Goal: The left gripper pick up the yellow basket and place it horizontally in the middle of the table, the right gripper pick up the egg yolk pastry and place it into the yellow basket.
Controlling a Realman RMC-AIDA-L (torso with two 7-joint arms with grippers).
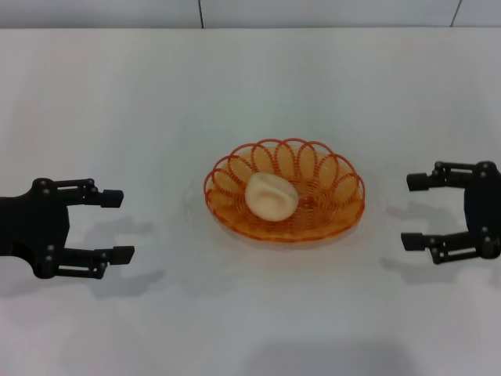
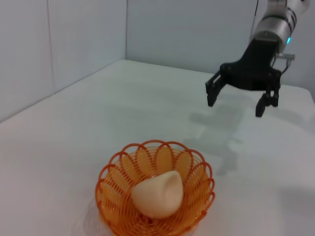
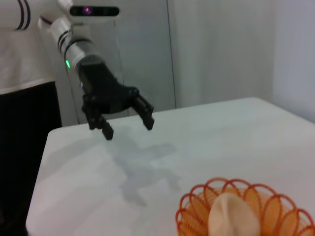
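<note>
The yellow basket (image 1: 285, 192) stands upright in the middle of the white table (image 1: 250, 94), its long side across the view. The pale egg yolk pastry (image 1: 271, 196) lies inside it. Both also show in the left wrist view, basket (image 2: 155, 191) and pastry (image 2: 158, 194), and in the right wrist view, basket (image 3: 248, 211) and pastry (image 3: 234, 216). My left gripper (image 1: 117, 225) is open and empty, hovering left of the basket; it also shows in the right wrist view (image 3: 127, 125). My right gripper (image 1: 412, 211) is open and empty, right of the basket; it also shows in the left wrist view (image 2: 236, 103).
A grey wall (image 1: 235, 12) runs along the table's far edge. In the right wrist view a black panel (image 3: 24, 147) stands beyond the table's side edge.
</note>
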